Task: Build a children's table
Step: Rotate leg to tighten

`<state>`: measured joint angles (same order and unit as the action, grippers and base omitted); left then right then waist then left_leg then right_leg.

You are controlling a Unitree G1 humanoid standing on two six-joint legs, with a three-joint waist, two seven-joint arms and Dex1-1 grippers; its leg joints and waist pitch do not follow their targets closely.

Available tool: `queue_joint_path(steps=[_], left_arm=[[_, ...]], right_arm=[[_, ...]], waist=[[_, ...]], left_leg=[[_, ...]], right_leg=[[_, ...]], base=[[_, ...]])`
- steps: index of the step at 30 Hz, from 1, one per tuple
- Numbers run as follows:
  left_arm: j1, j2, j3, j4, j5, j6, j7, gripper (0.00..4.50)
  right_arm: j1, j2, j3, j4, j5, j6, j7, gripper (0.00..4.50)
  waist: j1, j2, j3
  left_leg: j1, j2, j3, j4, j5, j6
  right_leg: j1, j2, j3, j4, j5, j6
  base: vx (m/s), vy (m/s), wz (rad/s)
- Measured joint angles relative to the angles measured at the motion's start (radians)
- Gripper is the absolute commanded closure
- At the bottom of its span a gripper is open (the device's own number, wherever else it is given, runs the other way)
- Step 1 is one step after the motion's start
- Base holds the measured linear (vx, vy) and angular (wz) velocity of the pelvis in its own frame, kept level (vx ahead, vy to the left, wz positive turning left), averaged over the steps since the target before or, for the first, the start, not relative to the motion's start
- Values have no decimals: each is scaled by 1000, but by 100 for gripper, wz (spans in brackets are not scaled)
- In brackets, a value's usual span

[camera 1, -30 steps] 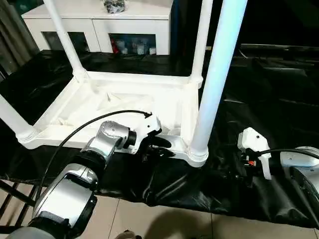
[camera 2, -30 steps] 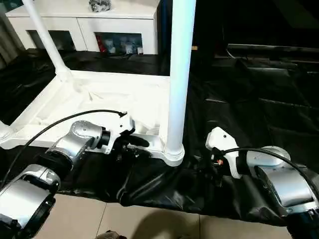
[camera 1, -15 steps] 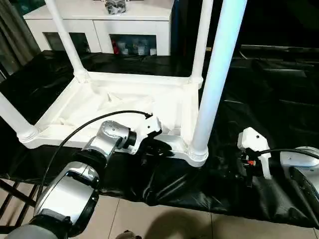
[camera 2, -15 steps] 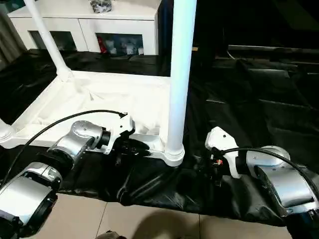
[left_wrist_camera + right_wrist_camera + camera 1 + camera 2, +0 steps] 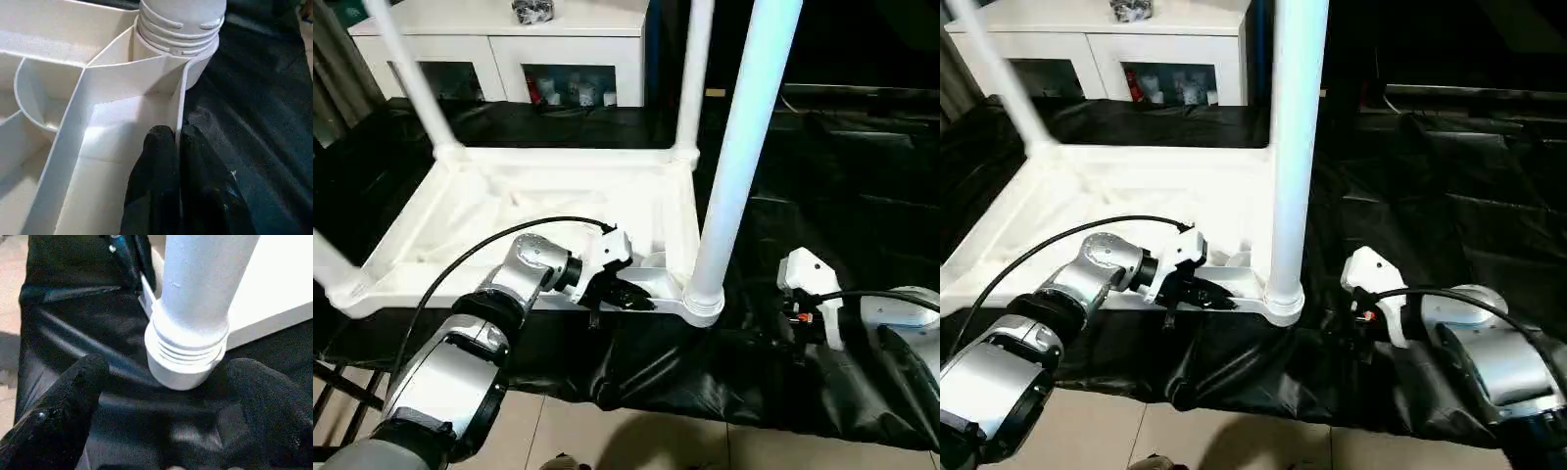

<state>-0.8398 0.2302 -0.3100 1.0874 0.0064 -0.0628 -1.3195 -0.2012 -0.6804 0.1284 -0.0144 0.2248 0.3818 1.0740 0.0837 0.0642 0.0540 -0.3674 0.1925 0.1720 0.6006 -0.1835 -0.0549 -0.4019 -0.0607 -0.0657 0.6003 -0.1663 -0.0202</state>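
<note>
Left eye view: the tabletop [image 5: 548, 211] lies upside down on the black sheet [image 5: 822, 186], ribbed underside up, its long axis running left to right, along the near rim. Legs stand upright in the corner sockets, pointing straight up; the nearest leg [image 5: 739, 137] rises out of the top of the picture from the near right corner. The left gripper [image 5: 626, 297] sits at the near rim just beside that corner. The right gripper [image 5: 793, 338] rests low on the sheet, near the corner but apart from it.

Right eye view: same layout, the near leg [image 5: 1293, 147] vertical in its socket [image 5: 1283, 299], the far left leg [image 5: 999, 78] leaning slightly.

Left wrist view: the two black fingers [image 5: 159, 166] are pinched tight on the thin rim wall [image 5: 180, 110] of the tabletop, one on each side, right below the ribbed socket collar [image 5: 178, 29].

Right wrist view: the fingers [image 5: 63, 401] are spread wide and hold nothing, the socket base [image 5: 186, 352] standing between and beyond them, untouched.
</note>
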Motion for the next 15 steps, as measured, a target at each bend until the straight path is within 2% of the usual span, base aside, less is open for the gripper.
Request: queue_joint_path(steps=[3, 6, 10, 15], left_arm=[[15, 0, 11, -42, -3, 58, 32, 448], [66, 2, 34, -129, -8, 106, 115, 448], [127, 7, 47, -240, -7, 151, 184, 448], [203, 5, 52, -381, -1, 210, 242, 448]], right_arm=[[-12, 35, -1, 28, -5, -13, -44, 0], [-42, 92, -1, 63, -37, -42, -117, 0], [-66, 157, 8, 116, -67, -68, -190, 0], [-136, 231, 37, 198, -114, -109, -282, 0]], waist=[[-4, 0, 0], [-22, 0, 0], [-35, 1, -1], [-43, 6, -4]], left_leg=[[1, 0, 0, 1, 0, 0], [0, 0, 0, 1, 0, 0], [0, 0, 1, -1, 0, -1], [0, -1, 0, -2, 0, -1]], right_leg=[[0, 0, 0, 0, 0, 0], [0, 0, 0, -1, -1, 1], [1, 0, 0, 0, -2, 4], [0, 0, 0, 0, -2, 4]], base=[[0, 0, 0], [0, 0, 0], [0, 0, 0], [0, 0, 0]])
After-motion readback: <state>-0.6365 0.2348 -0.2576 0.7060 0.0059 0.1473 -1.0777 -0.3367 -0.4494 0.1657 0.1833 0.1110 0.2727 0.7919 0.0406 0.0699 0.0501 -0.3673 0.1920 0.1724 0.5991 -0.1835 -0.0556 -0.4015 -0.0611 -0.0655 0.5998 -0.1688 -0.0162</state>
